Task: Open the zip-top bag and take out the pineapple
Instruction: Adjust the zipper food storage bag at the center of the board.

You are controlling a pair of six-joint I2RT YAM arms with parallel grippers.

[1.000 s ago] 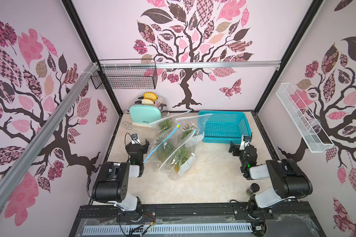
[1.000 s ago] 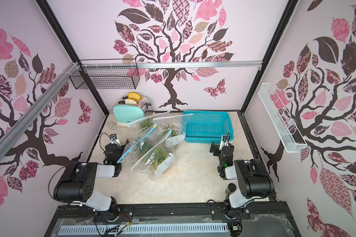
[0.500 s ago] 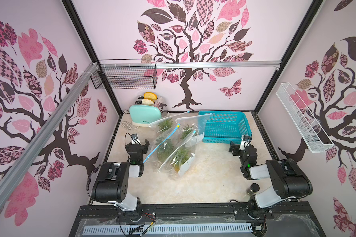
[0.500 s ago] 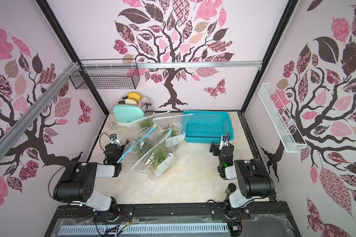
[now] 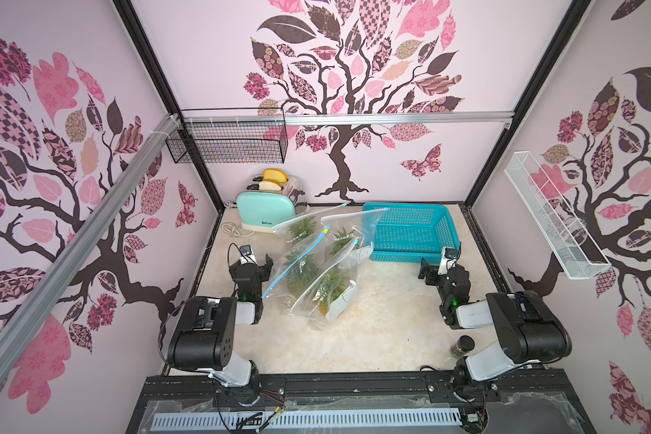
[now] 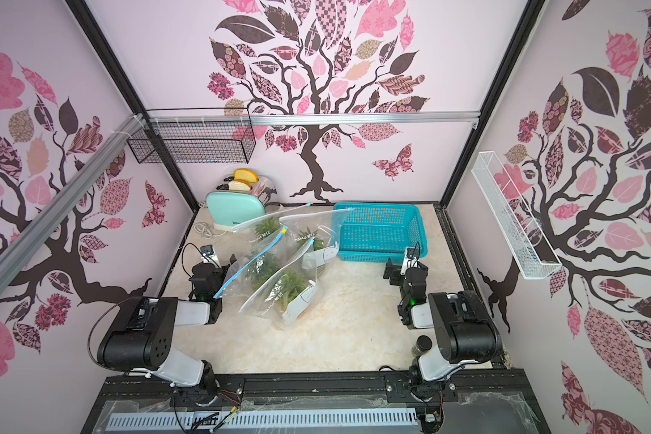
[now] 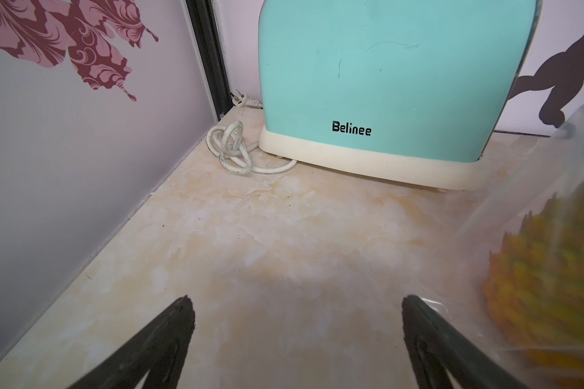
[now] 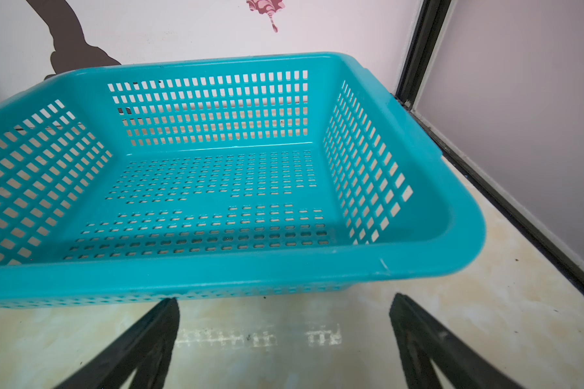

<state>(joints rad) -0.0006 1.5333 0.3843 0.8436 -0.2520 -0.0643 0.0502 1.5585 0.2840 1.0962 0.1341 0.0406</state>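
Both are wide open and holding nothing: the left end effector (image 5: pixel 252 261) sits low near the counter's left edge, just beside the heap of zip-top bags (image 5: pixel 297 263), while the right end effector (image 5: pixel 438 268) faces the teal basket (image 5: pixel 399 256) in the back right corner, well apart from the bags. Each pineapple (image 7: pixel 550 269) I can make out is inside a bag, mid-counter toward the back. The heap is wedged between the toaster (image 5: pixel 265 212) in the back left corner and the basket, and a small dark jar (image 5: pixel 461 345) stands by the right arm's base.
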